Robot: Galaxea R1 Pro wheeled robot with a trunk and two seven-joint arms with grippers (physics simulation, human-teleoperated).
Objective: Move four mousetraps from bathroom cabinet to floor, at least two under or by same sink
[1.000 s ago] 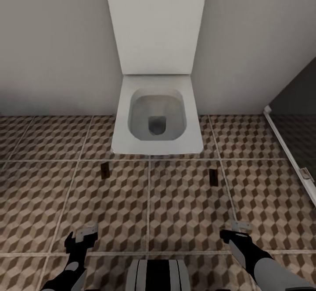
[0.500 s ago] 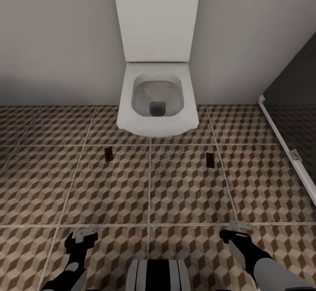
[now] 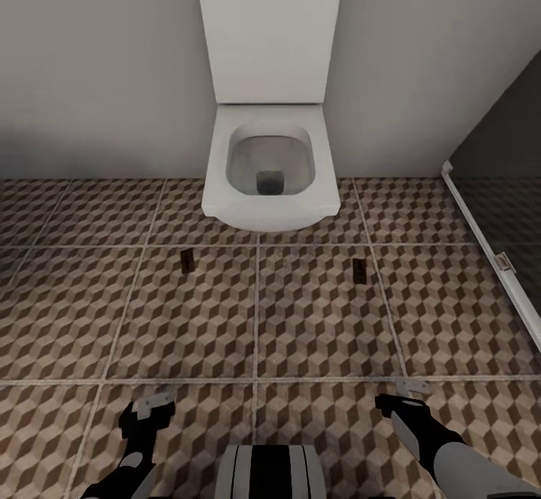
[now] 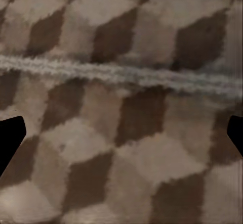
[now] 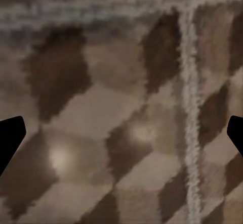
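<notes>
Head view, left to right: the bathroom floor [image 3: 315, 334] of cube-patterned brown and beige tiles spreads below a plain pale wall. At the near left, the left gripper [image 3: 154, 407] hangs over the tiles. In the left wrist view its two dark fingertips [image 4: 10, 138] sit at opposite edges of the frame — spread wide, with nothing between them but tile and a grout line. Farther off lies one small brown mousetrap [image 3: 187, 260], flat on the floor just near-left of the toilet [image 3: 269, 176]. The white square-edged toilet stands against the far wall, seat open. A second mousetrap [image 3: 360, 270] lies near-right of it, well apart from the first. At the near right, the right gripper [image 3: 412, 392] hangs over the floor, likewise wide open and empty. A dark glass panel with a white frame [image 3: 488, 251] runs along the right.
</notes>
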